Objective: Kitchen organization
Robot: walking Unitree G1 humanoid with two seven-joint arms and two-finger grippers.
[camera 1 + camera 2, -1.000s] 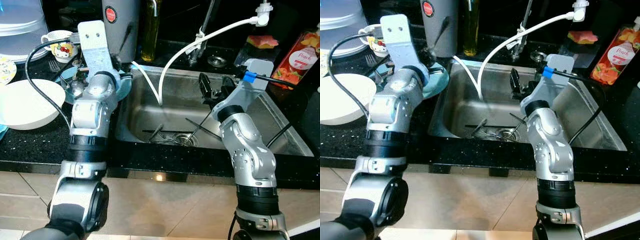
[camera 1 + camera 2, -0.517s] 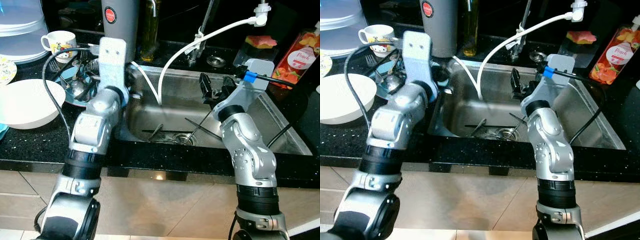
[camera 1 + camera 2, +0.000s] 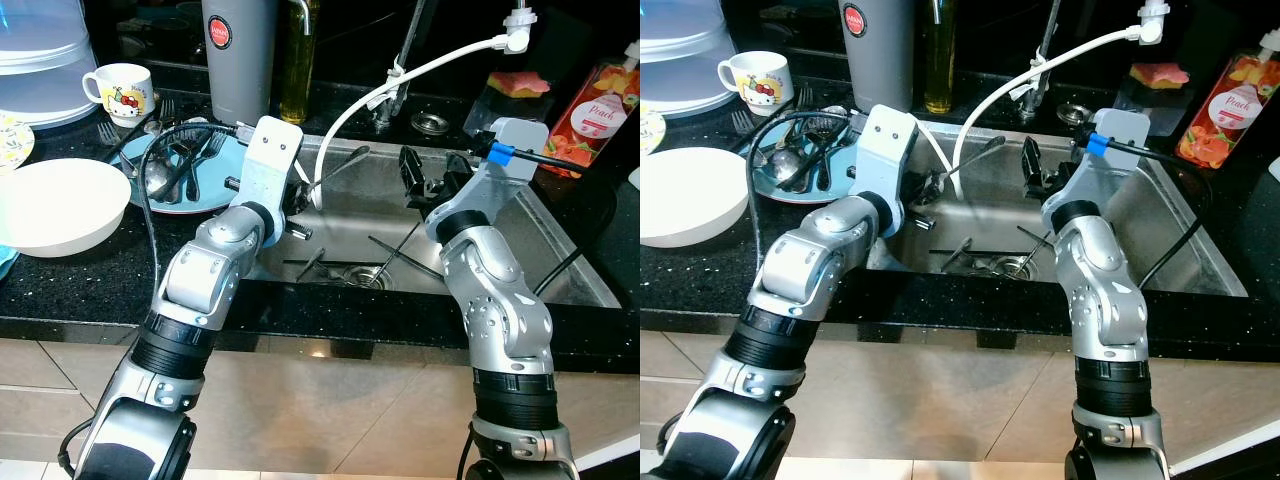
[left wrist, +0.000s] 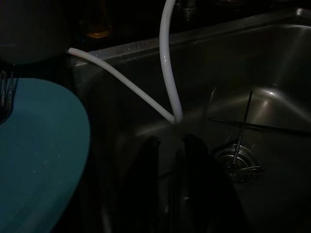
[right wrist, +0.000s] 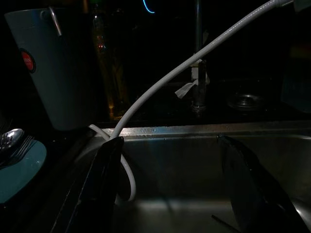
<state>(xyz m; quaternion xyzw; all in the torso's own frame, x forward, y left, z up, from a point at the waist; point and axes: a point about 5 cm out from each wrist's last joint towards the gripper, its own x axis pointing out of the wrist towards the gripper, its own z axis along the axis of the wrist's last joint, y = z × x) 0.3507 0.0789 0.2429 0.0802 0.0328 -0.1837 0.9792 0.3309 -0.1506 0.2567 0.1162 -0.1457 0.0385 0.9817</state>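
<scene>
While the steel sink (image 3: pixel 560 262) holds loose cutlery (image 3: pixel 385 258) by its drain, left gripper (image 3: pixel 932 190) hangs over its near-left corner w/ fingers narrow, right gripper (image 3: pixel 412 176) above w/ fingers wide.

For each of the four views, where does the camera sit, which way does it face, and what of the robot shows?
Left eye, right eye: head camera, looking down at the sink; both silver arms show.
Left wrist: on the left arm, facing into the basin along the left pincer; fingers close together.
Right wrist: on the right arm, facing across the basin along the right pincer; fingers wide apart.
Shared: the white hose and blue plate appear in all views.
</scene>
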